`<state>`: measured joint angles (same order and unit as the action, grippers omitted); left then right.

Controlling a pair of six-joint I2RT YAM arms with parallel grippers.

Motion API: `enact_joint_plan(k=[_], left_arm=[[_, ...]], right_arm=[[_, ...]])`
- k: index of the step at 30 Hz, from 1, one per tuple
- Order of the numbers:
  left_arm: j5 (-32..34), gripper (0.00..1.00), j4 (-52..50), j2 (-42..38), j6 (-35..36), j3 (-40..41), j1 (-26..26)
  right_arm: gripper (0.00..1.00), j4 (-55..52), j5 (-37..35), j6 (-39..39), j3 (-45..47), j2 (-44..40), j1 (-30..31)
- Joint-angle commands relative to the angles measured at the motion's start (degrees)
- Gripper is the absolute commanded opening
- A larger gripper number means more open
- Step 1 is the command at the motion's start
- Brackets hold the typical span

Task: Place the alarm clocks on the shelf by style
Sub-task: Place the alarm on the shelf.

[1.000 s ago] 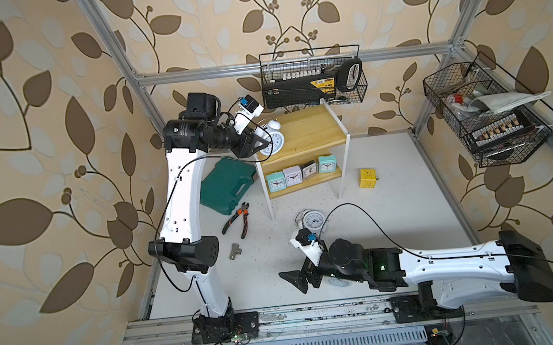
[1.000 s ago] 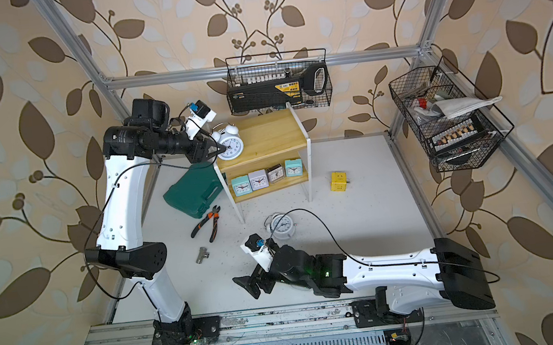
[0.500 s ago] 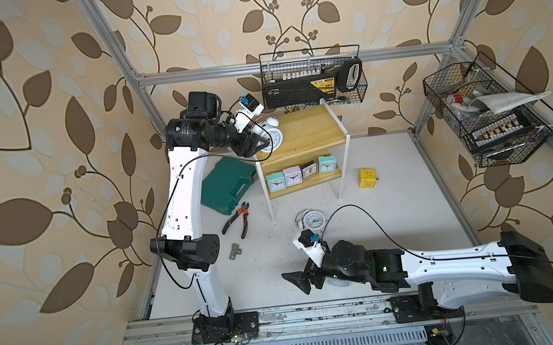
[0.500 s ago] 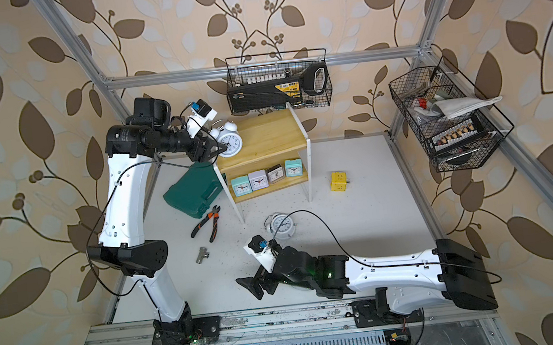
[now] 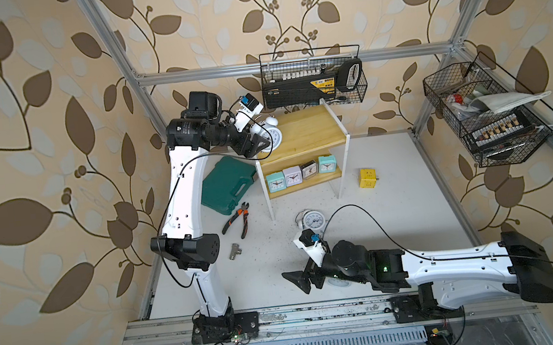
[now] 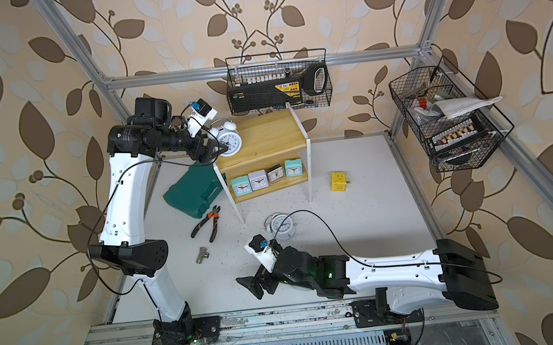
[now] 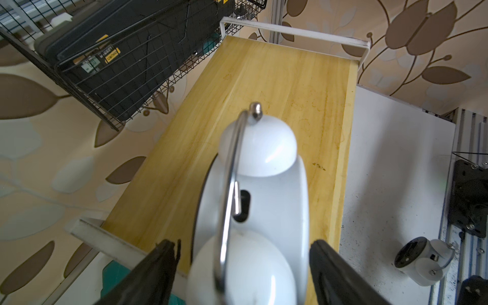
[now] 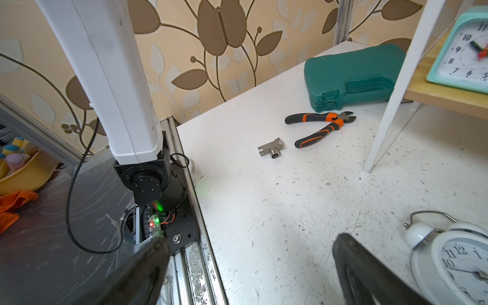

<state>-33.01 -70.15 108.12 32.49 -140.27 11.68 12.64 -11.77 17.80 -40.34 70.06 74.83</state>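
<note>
Tabletop shelf [image 5: 302, 131] holds four square clocks [image 5: 292, 178] below, one round clock [image 5: 272, 137] above.

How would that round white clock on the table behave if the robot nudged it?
The round clock would probably rock or roll rather than slide, given its curved body. Its thin wire handle and bell stick out, so they might snag or bend. The glossy shell looks slippery to grip.

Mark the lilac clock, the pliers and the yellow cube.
lilac clock [image 5: 292, 177], in a top view, on its dial.
pliers [image 8: 334, 121], right wrist view, at the pivot joint.
yellow cube [image 5: 367, 178], in a top view, on its upper face.
</note>
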Motion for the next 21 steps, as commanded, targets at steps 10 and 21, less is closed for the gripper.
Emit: enact_joint_plan(k=[10,21], left_arm=[[4.3,0.84,6.5,-5.5,-2.6,6.6,-0.2],[5.5,0.86,8.1,-8.2,-2.8,9.7,-0.2]], right_arm=[[0.99,-16.0,-9.5,5.5,-4.3,-2.8,-5.6],[0.99,-24.3,-5.3,9.9,-5.4,-4.0,-15.6]])
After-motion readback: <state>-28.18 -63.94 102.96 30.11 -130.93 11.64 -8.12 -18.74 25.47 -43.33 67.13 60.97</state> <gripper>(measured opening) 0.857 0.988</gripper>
